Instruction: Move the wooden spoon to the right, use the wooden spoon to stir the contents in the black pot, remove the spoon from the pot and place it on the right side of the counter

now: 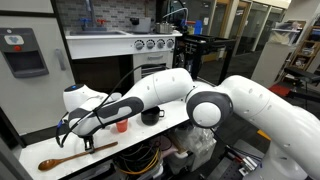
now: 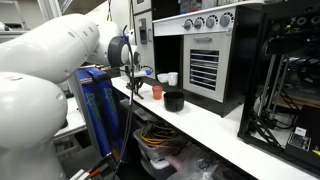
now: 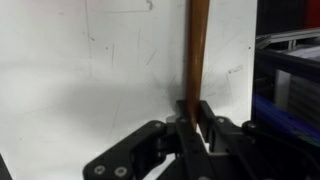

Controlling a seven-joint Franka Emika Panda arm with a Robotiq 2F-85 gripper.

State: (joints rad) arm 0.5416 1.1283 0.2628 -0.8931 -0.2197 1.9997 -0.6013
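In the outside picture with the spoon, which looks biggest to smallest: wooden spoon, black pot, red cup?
long light-brown wooden spoon
small round black pot
small red cup
The spoon lies nearest the camera, though.

— Where can I pass?
— Over the bare counter (image 2: 225,125) beyond the pot (image 2: 174,100), on the side away from the cup (image 2: 157,91).
— What blocks me?
— The cup stands just beside the pot, the mug (image 2: 172,78) behind both, and the oven (image 2: 205,60) walls off the back.
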